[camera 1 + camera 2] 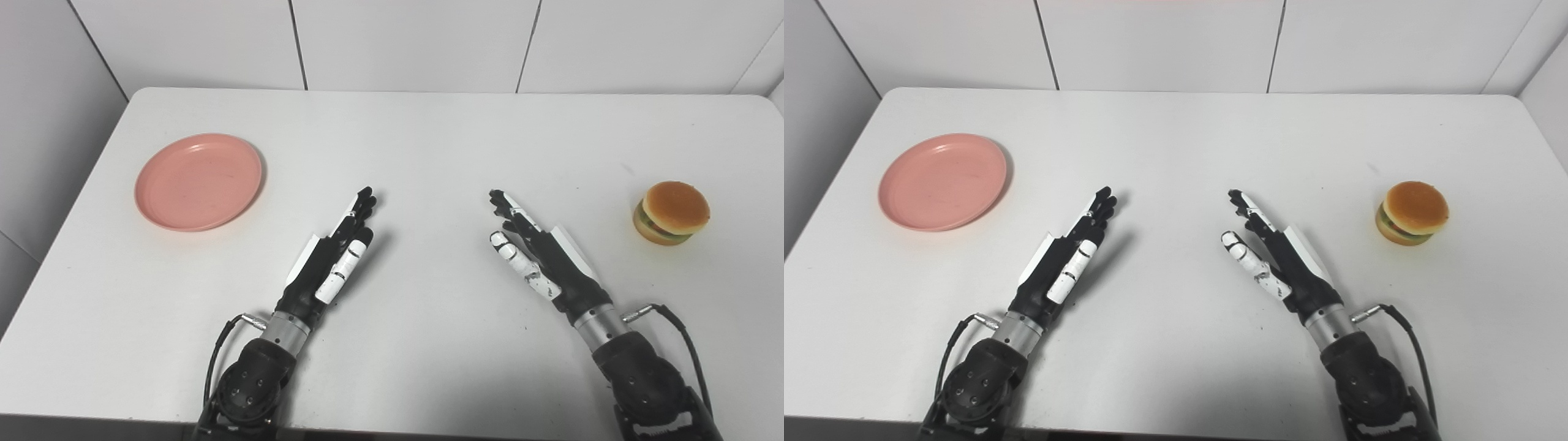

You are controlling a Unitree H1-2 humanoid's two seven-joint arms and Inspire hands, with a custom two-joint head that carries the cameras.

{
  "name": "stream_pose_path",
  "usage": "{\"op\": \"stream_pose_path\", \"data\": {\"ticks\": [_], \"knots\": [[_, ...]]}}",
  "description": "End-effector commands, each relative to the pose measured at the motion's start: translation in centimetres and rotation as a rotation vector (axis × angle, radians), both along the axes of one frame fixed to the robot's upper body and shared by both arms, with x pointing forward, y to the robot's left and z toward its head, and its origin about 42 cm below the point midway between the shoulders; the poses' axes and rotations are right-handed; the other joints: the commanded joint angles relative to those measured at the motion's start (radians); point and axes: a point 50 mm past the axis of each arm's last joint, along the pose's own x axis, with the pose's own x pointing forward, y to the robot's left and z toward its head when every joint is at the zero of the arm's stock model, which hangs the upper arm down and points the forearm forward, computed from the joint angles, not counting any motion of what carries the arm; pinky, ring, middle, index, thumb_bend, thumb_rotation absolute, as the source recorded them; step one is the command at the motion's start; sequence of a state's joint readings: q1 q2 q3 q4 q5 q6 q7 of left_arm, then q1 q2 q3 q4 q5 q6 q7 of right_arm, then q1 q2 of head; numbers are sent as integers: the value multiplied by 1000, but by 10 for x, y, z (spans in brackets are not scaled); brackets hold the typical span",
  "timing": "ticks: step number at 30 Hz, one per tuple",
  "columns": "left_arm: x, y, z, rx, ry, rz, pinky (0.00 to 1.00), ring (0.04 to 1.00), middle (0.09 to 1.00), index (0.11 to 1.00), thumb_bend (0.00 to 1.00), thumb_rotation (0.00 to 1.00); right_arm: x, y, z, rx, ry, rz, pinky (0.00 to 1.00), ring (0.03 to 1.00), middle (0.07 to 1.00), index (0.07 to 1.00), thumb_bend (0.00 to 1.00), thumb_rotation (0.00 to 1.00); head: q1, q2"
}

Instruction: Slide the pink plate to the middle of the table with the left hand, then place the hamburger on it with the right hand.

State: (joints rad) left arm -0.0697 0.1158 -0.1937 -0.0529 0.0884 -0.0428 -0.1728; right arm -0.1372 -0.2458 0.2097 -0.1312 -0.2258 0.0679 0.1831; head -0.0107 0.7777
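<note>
A round pink plate (198,181) lies flat on the left side of the white table (429,135), with nothing on it. A toy hamburger (672,212) with a tan bun stands upright near the right edge. My left hand (335,253) rests over the near middle of the table, open, fingers stretched forward and holding nothing, well to the right of the plate. My right hand (537,252) mirrors it, open and empty, fingers pointing up and left, a good distance to the left of the hamburger.
White panelled walls (404,43) rise directly behind the table's far edge. A grey wall runs along the left side. Thin cables (680,331) loop from both wrists near the table's front edge.
</note>
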Motion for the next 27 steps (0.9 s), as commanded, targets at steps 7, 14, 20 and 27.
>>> {"op": "stream_pose_path", "data": {"ticks": [7,14,20,27], "knots": [[-1,1,-12,17,66,1,1000,1000,1000,1000,439,1000,0,1,-1,-10,7,25,916,950,959,958,245,1000,0,2],[-1,2,-12,26,64,-1,995,1000,1000,1000,450,1000,0,2,0,-12,9,23,913,948,957,958,238,1000,-2,1],[-1,1,-12,20,74,1,1000,1000,1000,1000,454,1000,0,2,0,-12,4,23,911,946,955,956,230,1000,-1,0],[-1,1,-13,16,77,0,1000,1000,1000,1000,442,1000,0,2,0,-10,10,22,913,947,957,958,239,1000,-2,-2]]}}
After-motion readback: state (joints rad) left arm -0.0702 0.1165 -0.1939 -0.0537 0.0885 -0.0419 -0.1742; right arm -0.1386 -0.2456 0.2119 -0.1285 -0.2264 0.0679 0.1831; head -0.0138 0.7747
